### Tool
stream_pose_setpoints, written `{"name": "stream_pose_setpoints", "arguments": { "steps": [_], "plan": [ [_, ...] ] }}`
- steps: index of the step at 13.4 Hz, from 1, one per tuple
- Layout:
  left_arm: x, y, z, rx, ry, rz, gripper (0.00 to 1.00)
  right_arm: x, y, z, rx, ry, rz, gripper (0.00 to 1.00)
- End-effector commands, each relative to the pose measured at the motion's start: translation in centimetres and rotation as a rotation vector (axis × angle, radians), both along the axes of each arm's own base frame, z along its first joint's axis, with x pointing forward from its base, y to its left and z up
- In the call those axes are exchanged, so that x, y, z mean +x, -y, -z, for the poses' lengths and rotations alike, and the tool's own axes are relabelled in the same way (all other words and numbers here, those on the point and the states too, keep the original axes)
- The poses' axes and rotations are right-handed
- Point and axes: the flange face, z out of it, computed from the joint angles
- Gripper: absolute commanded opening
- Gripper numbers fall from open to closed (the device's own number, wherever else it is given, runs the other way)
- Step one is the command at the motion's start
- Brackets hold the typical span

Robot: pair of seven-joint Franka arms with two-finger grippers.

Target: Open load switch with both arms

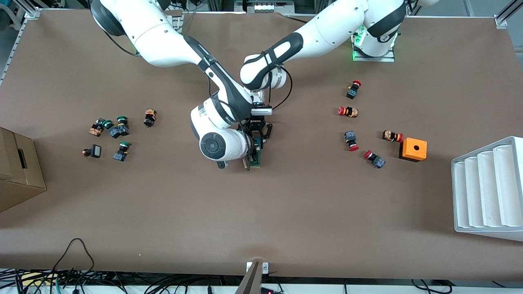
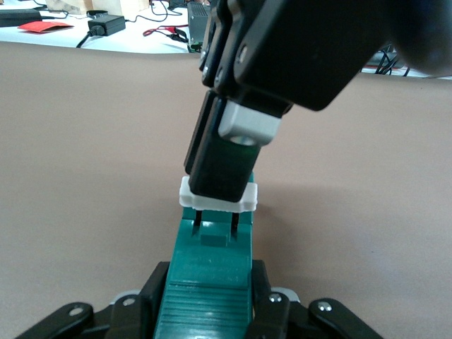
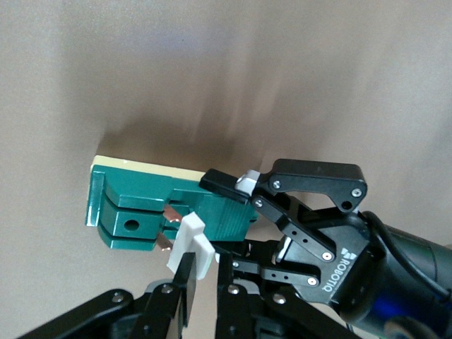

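Note:
The load switch (image 1: pixel 256 154), a narrow dark-green block, sits at the middle of the table between both hands. My left gripper (image 1: pixel 258 139) is shut on the block's end, and in the left wrist view the green body (image 2: pixel 208 282) fills the space between its jaws (image 2: pixel 208 314). My right gripper (image 3: pixel 205 279) is part open at the white tab (image 3: pixel 192 244) of the load switch (image 3: pixel 141 205). The tab (image 2: pixel 219 196) stands a little off the block, with two thin prongs showing under it. In the front view the right gripper (image 1: pixel 249 160) is mostly hidden by its own wrist.
Several red-capped push buttons (image 1: pixel 348 111) and an orange box (image 1: pixel 413 149) lie toward the left arm's end, with a white ribbed rack (image 1: pixel 486 188) at the table's edge. Green-capped buttons (image 1: pixel 118 128) and a cardboard box (image 1: pixel 18 171) are toward the right arm's end.

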Motion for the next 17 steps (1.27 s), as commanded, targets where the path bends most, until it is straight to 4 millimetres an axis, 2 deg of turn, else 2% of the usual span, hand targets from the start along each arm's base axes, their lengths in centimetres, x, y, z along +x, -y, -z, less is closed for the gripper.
{"name": "stream_pose_setpoints", "arguments": {
  "steps": [1,6,8,11,17],
  "plan": [
    [0.1,1.5,-0.2,-0.041,0.007,0.027,0.49,-1.2,0.3,0.1,-0.022,-0.001,-0.014,0.18],
    [0.1,1.5,-0.2,-0.042,0.007,0.026,0.49,-1.6,-0.3,0.5,-0.025,0.009,-0.023,0.18],
    [0.1,1.5,-0.2,-0.042,0.006,0.028,0.49,-1.7,-0.3,0.7,-0.029,0.013,-0.026,0.08],
    [0.1,1.5,-0.2,-0.043,0.006,0.028,0.49,-1.8,-0.2,1.2,-0.031,0.015,-0.025,0.03],
    [0.1,1.5,-0.2,-0.043,0.006,0.028,0.49,-2.2,-0.2,2.5,-0.042,0.027,-0.029,0.02]
  ]
}}
